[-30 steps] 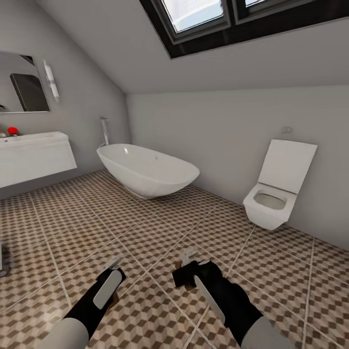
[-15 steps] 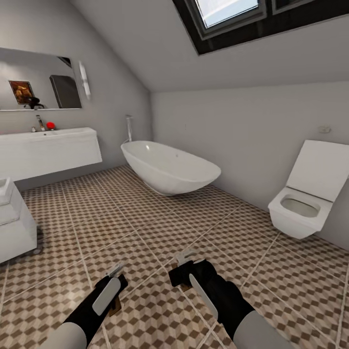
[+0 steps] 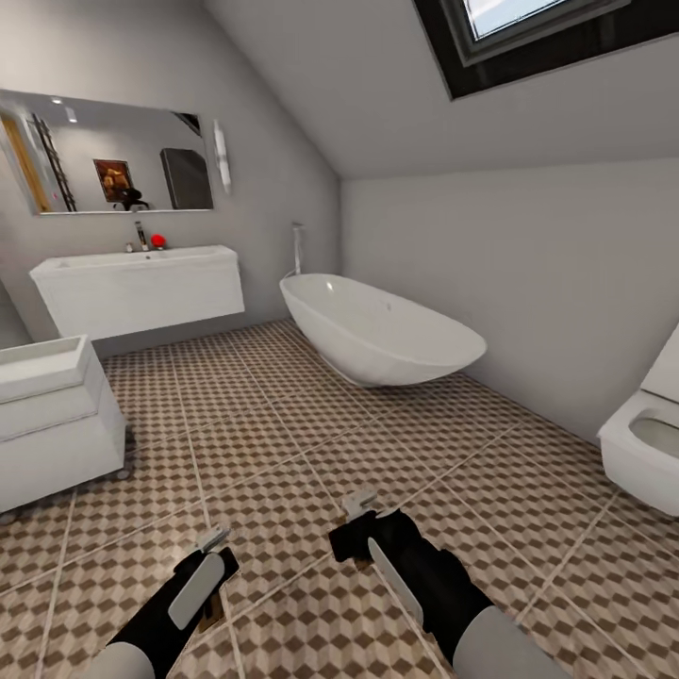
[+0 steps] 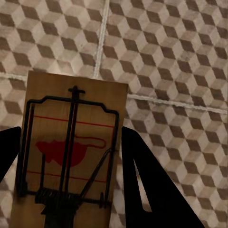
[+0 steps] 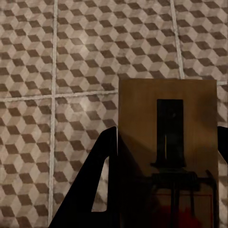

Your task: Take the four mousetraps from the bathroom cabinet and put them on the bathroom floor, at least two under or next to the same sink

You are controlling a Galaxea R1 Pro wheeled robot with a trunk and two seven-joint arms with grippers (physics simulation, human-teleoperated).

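Between each gripper's fingers, a mousetrap (image 4: 71, 147)

nothing here can be read, no words, brand names or numbers anywhere. the nearest thing to a sign is on the mousetrap (image 4: 71, 152) seen from the left wrist: a red printed blot with a curling tail and two thin red lines across the wood. the small framed picture (image 3: 113, 179) reflected in the mirror (image 3: 57, 156) is too blurred to make out.
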